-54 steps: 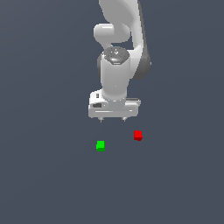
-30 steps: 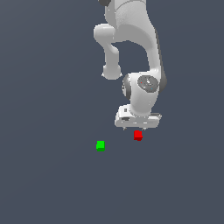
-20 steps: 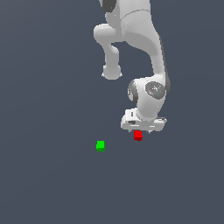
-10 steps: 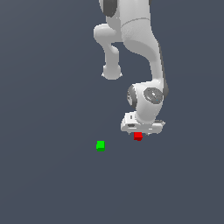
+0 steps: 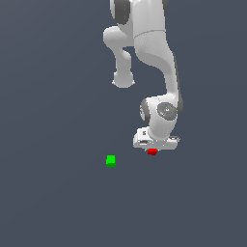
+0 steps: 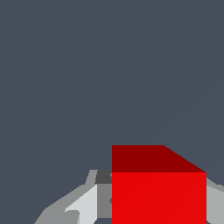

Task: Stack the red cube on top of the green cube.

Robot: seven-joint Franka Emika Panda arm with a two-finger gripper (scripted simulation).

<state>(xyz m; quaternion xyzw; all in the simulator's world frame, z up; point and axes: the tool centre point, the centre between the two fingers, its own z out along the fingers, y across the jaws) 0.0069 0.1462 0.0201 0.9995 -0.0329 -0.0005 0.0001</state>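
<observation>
The tiny red cube rests on the dark floor, mostly hidden under the white hand in the exterior view. My gripper is lowered right over it. In the wrist view the red cube fills the space between the fingers, and my gripper has a grey finger tight against each side of it, so it looks shut on the cube. The green cube sits alone on the floor, towards the exterior view's left of the red one. It does not appear in the wrist view.
The white arm rises from the hand to the top of the exterior view. A plain dark grey floor surrounds both cubes.
The arm swung from above the space between the cubes to over the red cube and came down onto it. Neither cube has moved.
</observation>
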